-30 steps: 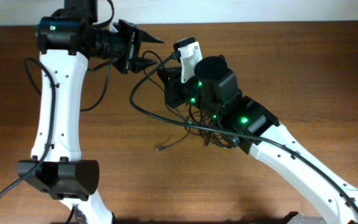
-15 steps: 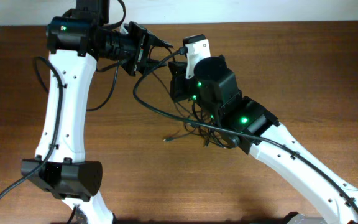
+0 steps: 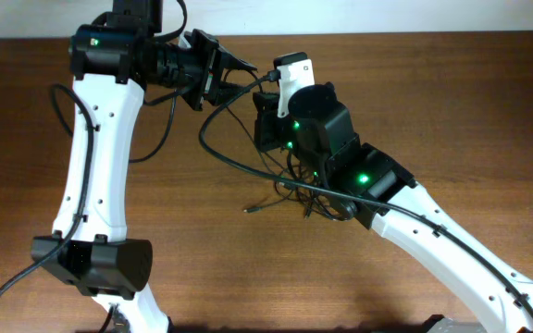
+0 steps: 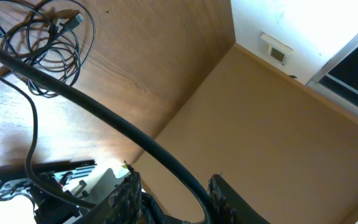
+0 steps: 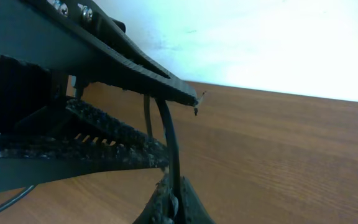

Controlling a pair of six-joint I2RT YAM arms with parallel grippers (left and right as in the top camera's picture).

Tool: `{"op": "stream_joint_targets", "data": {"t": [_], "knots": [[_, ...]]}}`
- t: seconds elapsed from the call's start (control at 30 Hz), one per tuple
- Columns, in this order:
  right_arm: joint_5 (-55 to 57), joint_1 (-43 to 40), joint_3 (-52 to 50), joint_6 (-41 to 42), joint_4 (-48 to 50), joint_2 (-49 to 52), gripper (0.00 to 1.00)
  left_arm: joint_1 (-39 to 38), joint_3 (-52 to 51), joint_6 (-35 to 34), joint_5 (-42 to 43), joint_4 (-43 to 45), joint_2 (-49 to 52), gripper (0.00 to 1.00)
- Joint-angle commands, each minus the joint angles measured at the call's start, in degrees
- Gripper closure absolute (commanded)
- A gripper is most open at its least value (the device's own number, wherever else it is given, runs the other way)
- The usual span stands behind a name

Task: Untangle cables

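the cables point(image 4: 104, 117) look thin, light and limp with slick black jackets, so they should sag and slip rather than hold a shape. most lie in a knotted heap mid-table point(image 3: 452, 111) under the right arm, with one strand rising toward the far edge. the right gripper point(image 5: 171, 202) is clamped on that strand, and the left gripper point(image 3: 244, 78) has its jaws partly apart on either side of it, not visibly pinching. a firm pinch just beside the other grip, or on the loose connector tip point(image 3: 247, 210) left of the heap, seems best, pulled gently so knots don't tighten.

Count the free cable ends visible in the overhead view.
1: a connector tip over the table, left of the tangle under the right arm; more may be hidden there.
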Motion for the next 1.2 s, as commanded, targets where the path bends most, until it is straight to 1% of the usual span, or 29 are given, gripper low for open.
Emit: {"op": "stream_joint_targets", "data": {"t": [0.0, 0.07, 0.17, 0.23, 0.27, 0.33, 0.43, 0.57, 0.73, 0.9, 0.97, 1.1, 1.17], "knots": [[-3.8, 0.3, 0.2, 0.2, 0.0, 0.2, 0.96, 0.1, 0.5, 1.1, 0.7, 0.2, 0.1, 0.66], [-3.8, 0.3, 0.2, 0.2, 0.0, 0.2, 0.96, 0.1, 0.5, 1.1, 0.7, 0.2, 0.1, 0.69], [-3.8, 0.3, 0.2, 0.2, 0.0, 0.2, 0.96, 0.3, 0.5, 1.1, 0.7, 0.2, 0.1, 0.76], [-3.8, 0.3, 0.2, 0.2, 0.0, 0.2, 0.96, 0.5, 0.5, 1.1, 0.7, 0.2, 0.1, 0.78], [-3.8, 0.3, 0.2, 0.2, 0.0, 0.2, 0.96, 0.5, 0.5, 1.1, 0.7, 0.2, 0.1, 0.82], [-3.8, 0.3, 0.2, 0.2, 0.0, 0.2, 0.96, 0.5, 0.5, 1.1, 0.7, 0.2, 0.1, 0.87], [-3.8, 0.3, 0.2, 0.2, 0.0, 0.2, 0.96, 0.5, 0.5, 1.1, 0.6, 0.2, 0.1, 0.89], [-3.8, 0.3, 0.2, 0.1, 0.0, 0.2, 0.96, 0.5, 0.5, 1.1, 0.7, 0.3, 0.1, 0.88], [-1.4, 0.3, 0.2, 0.1, 0.0, 0.2, 0.96, 0.5, 0.5, 1.1, 0.7, 0.6, 0.1, 0.79], [-1.4, 0.3, 0.2, 0.1, 0.0, 0.2, 0.96, 1.3, 0.5, 1.1, 0.7, 0.6, 0.1, 0.76], [-1.4, 0.3, 0.2, 0.1, 0.0, 0.2, 0.96, 1.6, 0.5, 1.1, 0.7, 0.6, 0.1, 0.76], [-1.4, 0.3, 0.2, 0.1, 0.0, 0.2, 0.96, 1.8, 0.5, 1.1, 0.7, 0.6, 0.1, 0.81], [-1.4, 0.3, 0.2, 0.1, 0.0, 0.2, 0.96, 1.7, 0.5, 1.1, 0.7, 0.6, 0.1, 0.81]]}}
